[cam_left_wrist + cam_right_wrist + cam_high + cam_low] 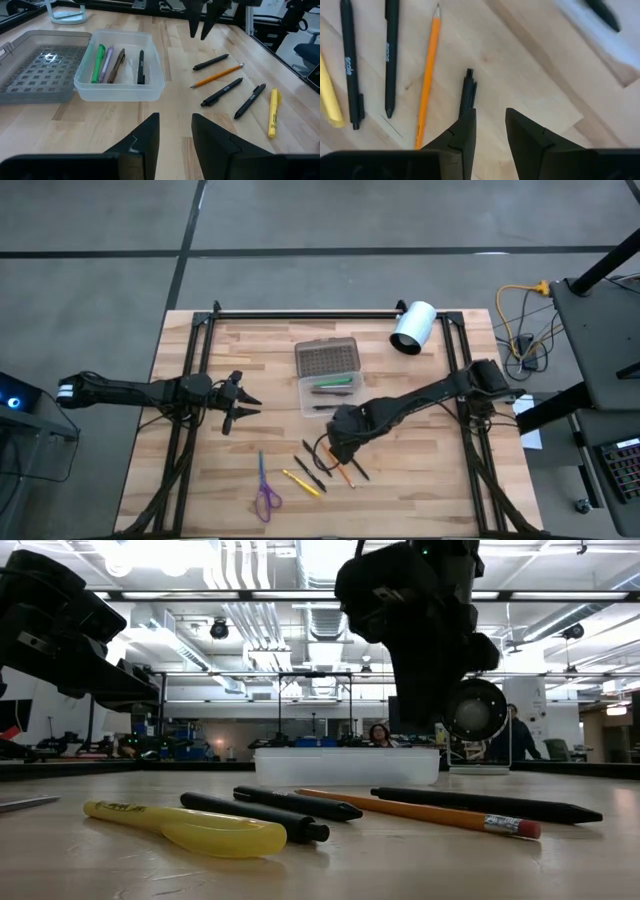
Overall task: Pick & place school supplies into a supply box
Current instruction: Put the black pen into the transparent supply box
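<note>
The clear supply box (330,394) sits mid-table, its grey textured lid (327,357) lying open on the far side. Inside, in the left wrist view, lie a green pen (97,64), a purple one, a brown one and a black one. On the wood nearer me lie three black pens (223,92), an orange pencil (217,76), a yellow highlighter (272,112) and purple scissors (265,490). My right gripper (340,445) hovers open above these pens, fingers pointing down; one black pen (467,93) lies just below its fingers. My left gripper (238,402) waits open left of the box.
A white cylinder (412,327) lies on its side at the far right of the table. Black frame rails (190,380) run along both sides and the far edge. Bare wood lies between my left gripper and the box. People (380,734) show in the room beyond.
</note>
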Robot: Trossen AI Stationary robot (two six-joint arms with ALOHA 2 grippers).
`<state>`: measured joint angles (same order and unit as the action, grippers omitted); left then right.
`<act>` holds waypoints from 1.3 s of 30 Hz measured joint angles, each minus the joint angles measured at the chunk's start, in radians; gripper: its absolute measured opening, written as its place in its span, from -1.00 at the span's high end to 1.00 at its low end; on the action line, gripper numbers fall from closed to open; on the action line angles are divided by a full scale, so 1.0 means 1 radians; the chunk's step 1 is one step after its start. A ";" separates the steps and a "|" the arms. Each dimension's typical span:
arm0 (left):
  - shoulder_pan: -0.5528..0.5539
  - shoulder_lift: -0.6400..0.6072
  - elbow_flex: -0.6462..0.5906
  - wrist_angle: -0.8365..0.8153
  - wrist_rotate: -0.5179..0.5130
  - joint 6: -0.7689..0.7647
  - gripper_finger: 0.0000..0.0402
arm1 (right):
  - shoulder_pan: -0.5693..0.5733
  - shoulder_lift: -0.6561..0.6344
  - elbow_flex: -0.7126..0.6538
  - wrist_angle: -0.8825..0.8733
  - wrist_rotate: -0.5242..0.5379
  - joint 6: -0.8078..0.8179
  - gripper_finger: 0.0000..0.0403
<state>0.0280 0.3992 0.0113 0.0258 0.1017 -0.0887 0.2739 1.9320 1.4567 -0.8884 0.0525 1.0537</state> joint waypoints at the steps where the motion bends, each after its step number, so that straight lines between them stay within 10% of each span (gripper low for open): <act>1: 0.000 0.000 0.000 0.000 0.000 0.000 0.51 | 0.003 0.007 0.000 -0.003 0.000 0.006 0.52; 39: 0.000 0.000 0.000 0.000 0.000 0.000 0.51 | 0.060 0.082 0.005 0.052 0.028 0.087 0.58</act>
<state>0.0280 0.3992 0.0113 0.0261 0.1017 -0.0887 0.3340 2.0141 1.4612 -0.8365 0.0803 1.1403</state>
